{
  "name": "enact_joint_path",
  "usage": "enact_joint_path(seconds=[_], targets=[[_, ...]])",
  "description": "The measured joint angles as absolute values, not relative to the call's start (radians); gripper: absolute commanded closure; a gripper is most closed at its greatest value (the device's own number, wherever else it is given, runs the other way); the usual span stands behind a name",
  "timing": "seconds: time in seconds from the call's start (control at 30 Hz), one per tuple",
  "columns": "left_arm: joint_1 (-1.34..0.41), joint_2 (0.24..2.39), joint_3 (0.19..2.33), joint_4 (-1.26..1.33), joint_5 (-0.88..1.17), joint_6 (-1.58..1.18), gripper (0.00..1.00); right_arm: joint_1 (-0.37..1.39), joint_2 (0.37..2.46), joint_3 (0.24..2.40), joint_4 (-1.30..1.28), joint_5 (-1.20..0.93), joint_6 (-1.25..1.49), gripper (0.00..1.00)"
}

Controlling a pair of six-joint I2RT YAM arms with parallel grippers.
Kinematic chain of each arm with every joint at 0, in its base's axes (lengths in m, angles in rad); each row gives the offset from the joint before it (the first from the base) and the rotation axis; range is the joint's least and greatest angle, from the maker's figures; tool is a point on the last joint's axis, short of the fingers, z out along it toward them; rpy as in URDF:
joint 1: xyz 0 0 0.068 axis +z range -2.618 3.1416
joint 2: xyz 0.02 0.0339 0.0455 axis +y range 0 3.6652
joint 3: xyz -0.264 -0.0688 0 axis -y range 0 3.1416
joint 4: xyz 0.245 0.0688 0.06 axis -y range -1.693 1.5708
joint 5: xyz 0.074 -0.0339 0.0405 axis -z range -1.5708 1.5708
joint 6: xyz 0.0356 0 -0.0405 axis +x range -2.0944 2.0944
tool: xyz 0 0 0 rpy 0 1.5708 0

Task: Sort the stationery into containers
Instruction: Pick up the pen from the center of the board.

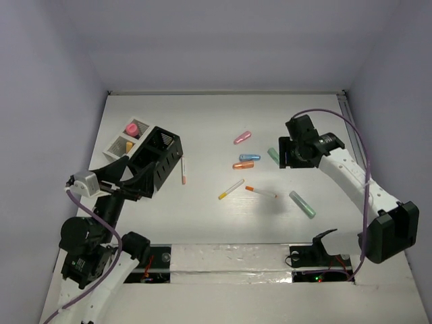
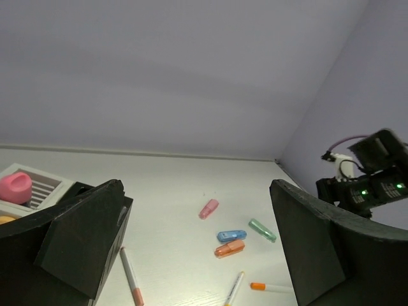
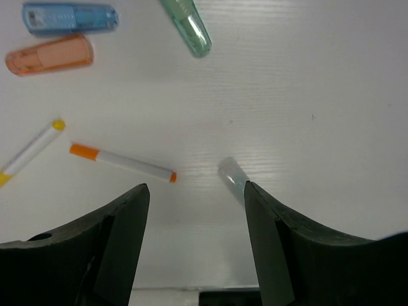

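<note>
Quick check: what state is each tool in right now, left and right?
Left tool: open, holding nothing.
Right tool: open, holding nothing.

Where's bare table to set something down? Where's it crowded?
Bare: far strip of table behind the black box and pink marker; near strip between orange-tipped pen and silver tape. Crowded: centre, around blue marker and orange marker.

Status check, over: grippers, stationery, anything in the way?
Left gripper open, empty, by black box. Right gripper open, empty, pale marker near its fingers. Most stationery loose on table. No obstruction seen.
</note>
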State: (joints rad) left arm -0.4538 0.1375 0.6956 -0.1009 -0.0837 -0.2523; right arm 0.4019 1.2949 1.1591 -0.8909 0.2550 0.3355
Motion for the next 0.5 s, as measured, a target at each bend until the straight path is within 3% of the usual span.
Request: enact_joint_path(seconds=[0.3, 0.5], targets=[[-0.511, 0.080, 0.696, -0.103, -0.100, -0.252, 0.01, 0.332, 1.510, 1.214, -1.010, 0.114, 0.285, 0.28], [-0.530, 0.150, 0.696, -0.099, -0.057, -0.271, 0.01, 0.326, 1.420, 1.219, -1.001, 0.104, 0.344, 0.24]])
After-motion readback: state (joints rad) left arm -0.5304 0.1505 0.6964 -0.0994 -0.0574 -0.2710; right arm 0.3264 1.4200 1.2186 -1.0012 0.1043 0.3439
